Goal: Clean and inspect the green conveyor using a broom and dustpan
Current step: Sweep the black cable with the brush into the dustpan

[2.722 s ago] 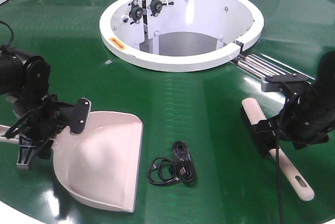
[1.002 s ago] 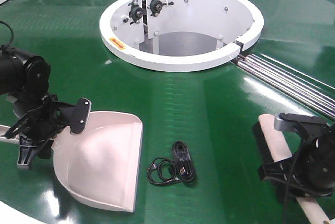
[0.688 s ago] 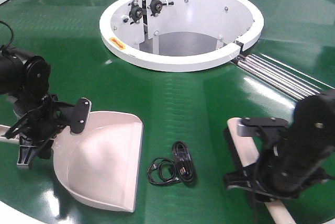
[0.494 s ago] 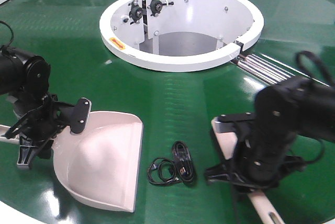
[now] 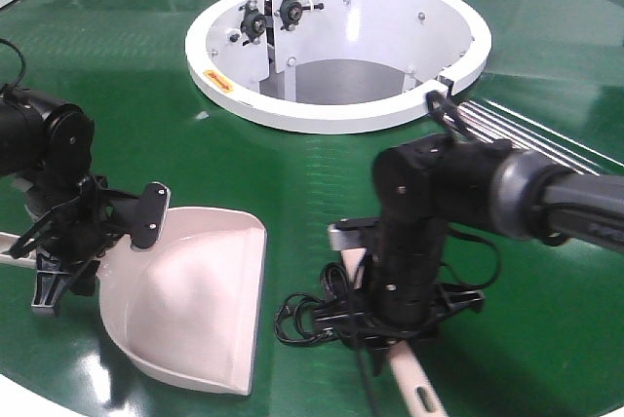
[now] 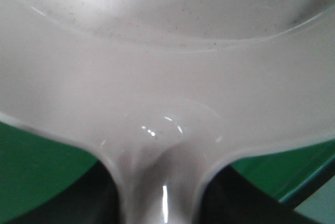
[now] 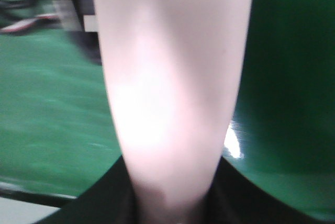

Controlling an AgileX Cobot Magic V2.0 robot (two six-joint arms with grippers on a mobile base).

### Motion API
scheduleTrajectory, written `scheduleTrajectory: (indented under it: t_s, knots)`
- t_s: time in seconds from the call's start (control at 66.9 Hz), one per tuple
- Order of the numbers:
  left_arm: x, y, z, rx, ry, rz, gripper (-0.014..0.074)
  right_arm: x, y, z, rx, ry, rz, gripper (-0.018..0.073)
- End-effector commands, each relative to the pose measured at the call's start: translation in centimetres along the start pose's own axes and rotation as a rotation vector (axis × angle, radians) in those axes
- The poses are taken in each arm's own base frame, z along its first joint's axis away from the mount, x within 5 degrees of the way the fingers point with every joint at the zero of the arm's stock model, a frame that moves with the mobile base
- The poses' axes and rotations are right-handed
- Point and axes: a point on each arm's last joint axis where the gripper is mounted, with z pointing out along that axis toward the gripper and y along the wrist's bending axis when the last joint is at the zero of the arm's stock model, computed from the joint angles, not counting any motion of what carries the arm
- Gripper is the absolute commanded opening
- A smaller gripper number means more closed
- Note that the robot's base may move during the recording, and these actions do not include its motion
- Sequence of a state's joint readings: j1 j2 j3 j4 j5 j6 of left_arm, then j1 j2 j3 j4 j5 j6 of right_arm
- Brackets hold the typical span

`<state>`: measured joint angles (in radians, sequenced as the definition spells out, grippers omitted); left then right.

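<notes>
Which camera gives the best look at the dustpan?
The exterior front-facing view: the dustpan shows its whole scoop on the green conveyor. The left wrist view sees only its neck and rear wall, close up. The right wrist view shows none of it.

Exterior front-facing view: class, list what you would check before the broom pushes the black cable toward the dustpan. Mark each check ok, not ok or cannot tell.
1. Left jaws shut on the dustpan handle: ok.
2. Right jaws shut on the broom: ok.
3. Dustpan's open lip faces the black cable: ok.
4. Broom on the cable's far side from the dustpan: ok.
5. Bristles touching the cable: cannot tell, the right arm hides them.
6. Bare green conveyor between cable and lip: ok.
</notes>
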<state>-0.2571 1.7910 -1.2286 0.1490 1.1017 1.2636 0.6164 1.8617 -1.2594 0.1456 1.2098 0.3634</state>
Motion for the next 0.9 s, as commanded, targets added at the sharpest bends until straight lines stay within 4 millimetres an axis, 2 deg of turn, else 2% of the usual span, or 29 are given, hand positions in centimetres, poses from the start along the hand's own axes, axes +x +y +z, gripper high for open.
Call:
scheduleTrajectory:
  t_s: [0.0, 0.299, 0.434, 0.553, 0.718, 0.883]
  knots:
    - [-0.1, 0.2, -1.9, -0.072, -0.022, -0.012, -0.0008, 0.4, 2.0, -1.5, -0.019, 0.018, -0.071, -0.0004]
    - [-0.1, 0.2, -1.9, -0.072, -0.022, -0.012, -0.0008, -1.5, 8.5, -1.1, -0.185, 0.033, -0.211, -0.0003]
    - [-0.1, 0.2, -1.9, -0.072, -0.022, -0.012, -0.0008, -2.2, 11.9, -1.9, -0.283, 0.003, -0.302, -0.0003]
    - [-0.1, 0.2, -1.9, -0.072, -0.022, -0.012, -0.0008, -2.6, 13.7, -2.7, -0.325, -0.033, -0.348, -0.0003]
    - [-0.1, 0.2, -1.9, -0.072, -0.022, -0.012, -0.0008, -3.2, 14.0, -4.2, -0.326, -0.097, -0.369, -0.0003]
    - [-0.1, 0.2, -1.9, -0.072, -0.022, -0.012, -0.0008, -3.4, 13.0, -5.4, -0.273, -0.156, -0.372, -0.0002]
